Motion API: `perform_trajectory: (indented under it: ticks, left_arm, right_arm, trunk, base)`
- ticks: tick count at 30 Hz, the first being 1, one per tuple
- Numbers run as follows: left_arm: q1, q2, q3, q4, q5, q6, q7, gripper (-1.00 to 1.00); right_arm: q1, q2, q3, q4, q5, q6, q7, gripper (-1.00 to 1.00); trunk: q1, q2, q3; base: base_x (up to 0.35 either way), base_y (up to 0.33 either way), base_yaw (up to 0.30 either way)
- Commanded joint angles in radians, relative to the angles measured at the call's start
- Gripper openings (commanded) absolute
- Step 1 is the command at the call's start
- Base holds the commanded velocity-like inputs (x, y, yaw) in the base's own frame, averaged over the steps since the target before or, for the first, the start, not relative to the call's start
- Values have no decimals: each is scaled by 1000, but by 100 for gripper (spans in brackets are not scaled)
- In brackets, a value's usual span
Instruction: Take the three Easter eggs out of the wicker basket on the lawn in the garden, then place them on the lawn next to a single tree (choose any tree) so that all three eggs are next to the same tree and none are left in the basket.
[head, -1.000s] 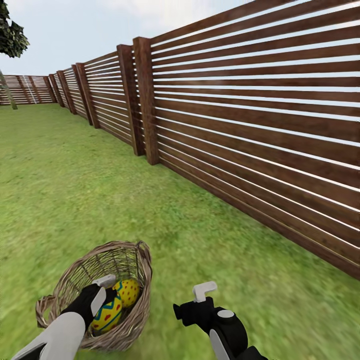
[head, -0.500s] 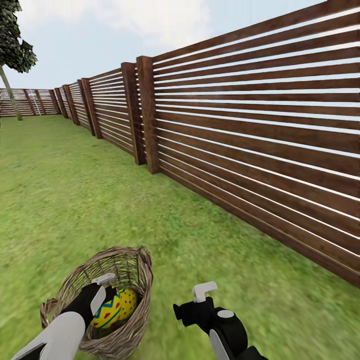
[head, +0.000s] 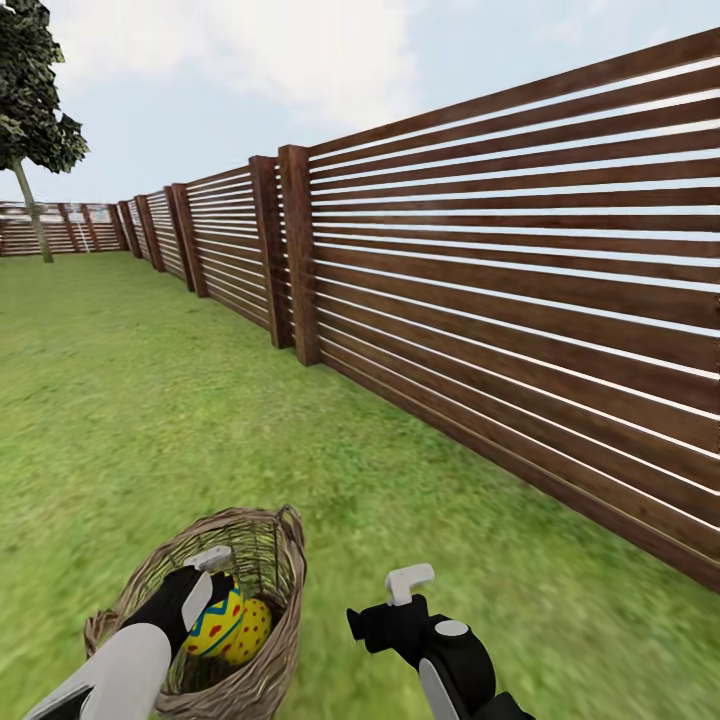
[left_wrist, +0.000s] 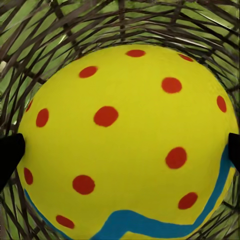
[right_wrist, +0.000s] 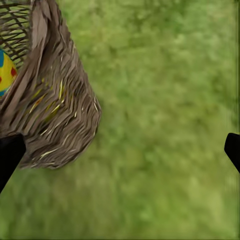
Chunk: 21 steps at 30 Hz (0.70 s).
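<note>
- Wicker basket (head: 262, 560): I see its near wall cut by the head view's lower edge; my left arm covers part of the interior.
- Easter eggs (head: 228, 622): two partly visible; I cannot tell whether a third lies beneath.
- Left gripper (head: 205, 573): fingertips visible on either side of an egg.
- Tree (head: 32, 110): crown cropped at the edge.
- Lawn (right_wrist: 165, 125): blurred.

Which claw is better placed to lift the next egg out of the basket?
Left. The left claw is already down inside the wicker basket, its fingertips on either side of an egg. The right claw hangs open over bare lawn beside the basket, holding nothing.
</note>
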Motion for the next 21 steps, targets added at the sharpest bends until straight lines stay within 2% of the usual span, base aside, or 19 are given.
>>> perform_trajectory:
  ticks: [1, 21]
  left_arm:
    - [-1, -1, 4, -1, -10, 6, 0, -100]
    - [-1, -1, 4, 0, -12, 6, 0, -100]
  right_arm:
    - [-1, 0, 2, -1, -11, 4, -10, 100]
    - [-1, 0, 1, -1, -13, 4, -10, 100]
  trunk:
    - [-1, 0, 3]
    - [-10, 5, 80]
  base:
    - [0, 0, 0]
    - [0, 0, 0]
